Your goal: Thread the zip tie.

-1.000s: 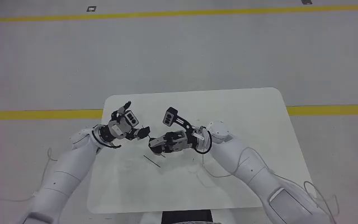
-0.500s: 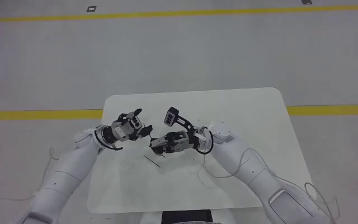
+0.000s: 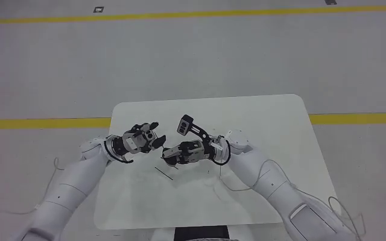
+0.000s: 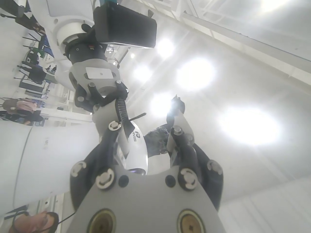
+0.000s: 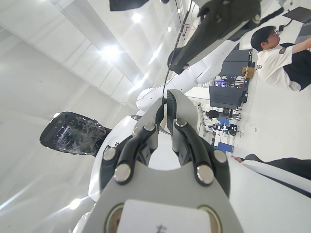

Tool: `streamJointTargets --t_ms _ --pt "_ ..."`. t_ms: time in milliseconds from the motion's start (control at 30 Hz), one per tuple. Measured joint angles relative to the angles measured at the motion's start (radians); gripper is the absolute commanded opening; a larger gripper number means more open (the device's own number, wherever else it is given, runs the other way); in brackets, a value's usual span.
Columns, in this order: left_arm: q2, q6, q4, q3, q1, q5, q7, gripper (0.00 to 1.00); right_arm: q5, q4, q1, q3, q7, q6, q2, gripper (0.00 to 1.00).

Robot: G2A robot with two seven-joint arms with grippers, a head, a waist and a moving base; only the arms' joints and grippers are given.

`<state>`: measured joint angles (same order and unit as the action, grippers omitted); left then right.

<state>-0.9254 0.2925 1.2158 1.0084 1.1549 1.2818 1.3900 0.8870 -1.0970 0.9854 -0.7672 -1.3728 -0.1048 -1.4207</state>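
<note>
My right gripper (image 5: 166,99) is shut on a thin black zip tie (image 5: 166,83), held up above the table. The tie's free length runs between the left gripper's dark fingers (image 5: 213,25). In the left wrist view my left gripper (image 4: 149,109) is open, and the tie's tip (image 4: 137,116) pokes into the gap between its pads without touching them. The right gripper (image 4: 107,98) sits just behind it. From above, the left gripper (image 3: 155,140) and the right gripper (image 3: 166,155) nearly meet over the left part of the white table (image 3: 271,120).
A thin dark strip (image 3: 163,173) lies on the table just in front of the grippers. The table's right half and near side are bare. Yellow floor lines run behind and beside the table.
The left gripper has moved right toward the right gripper and turned, so its fingers now flank the tie. The right gripper has barely shifted.
</note>
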Motion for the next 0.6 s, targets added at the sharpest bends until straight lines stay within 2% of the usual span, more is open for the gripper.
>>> streamJointTargets --t_ms 200,467,567,600 --pt "0.008 -0.002 -0.003 -0.017 -0.008 0.004 0.0 0.12 -0.004 -0.003 0.002 -0.006 0.004 -0.008 -0.003 0.0" --pt "0.016 -0.002 -0.008 -0.049 -0.02 0.005 0.0 0.1 -0.005 0.002 0.006 -0.005 0.009 -0.008 -0.008 0.0" --pt "0.019 -0.005 -0.011 -0.059 -0.026 0.01 0.0 0.0 -0.003 0.008 0.005 -0.005 0.009 -0.007 -0.011 0.0" --pt "0.019 -0.007 -0.012 -0.063 -0.028 0.012 0.0 0.0 -0.003 0.01 0.005 -0.005 0.009 -0.007 -0.012 0.0"
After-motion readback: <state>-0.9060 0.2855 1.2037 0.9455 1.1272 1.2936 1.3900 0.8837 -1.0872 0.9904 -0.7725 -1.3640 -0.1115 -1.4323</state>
